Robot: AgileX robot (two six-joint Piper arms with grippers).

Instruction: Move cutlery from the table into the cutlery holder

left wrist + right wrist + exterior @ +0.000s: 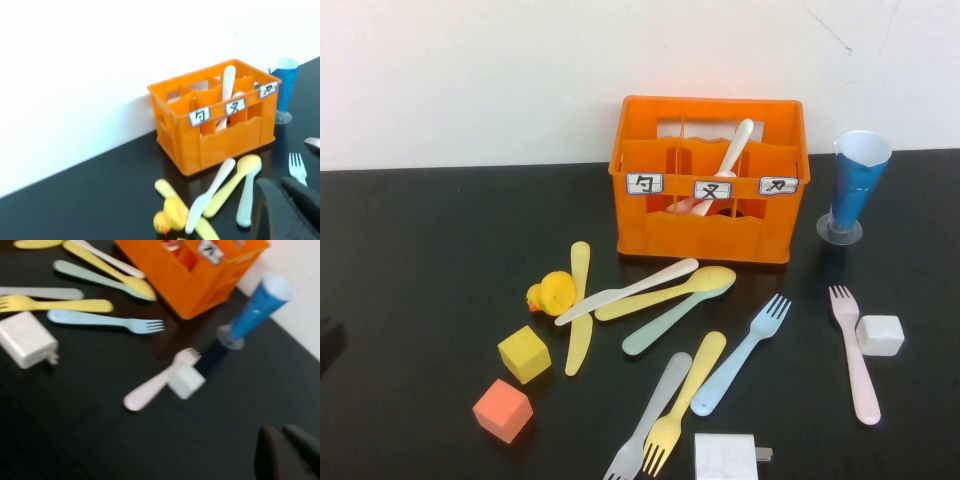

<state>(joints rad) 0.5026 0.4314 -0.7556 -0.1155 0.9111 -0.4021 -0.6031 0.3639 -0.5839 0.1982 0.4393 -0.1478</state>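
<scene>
The orange cutlery holder [705, 225] stands at the back of the black table [420, 250], with a white spoon [734, 148] and a pink piece [692, 206] in its middle compartment. In front lie a yellow knife [579, 305], white knife [628, 290], yellow spoon [665, 293], mint spoon [665, 320], blue fork [740, 355], yellow fork [685, 400], grey fork [650, 415] and pink fork [853, 350]. My left gripper [281, 183] hovers shut and empty, short of the mint spoon [246, 197]. My right gripper [280, 431] is shut and empty, away from the pink fork [157, 382].
A yellow duck [552, 293], a yellow cube [524, 353] and a coral cube [503, 409] sit left of the cutlery. A white cube [880, 335] touches the pink fork. A white charger [725, 457] lies at the front. A blue cone cup [855, 185] stands right of the holder.
</scene>
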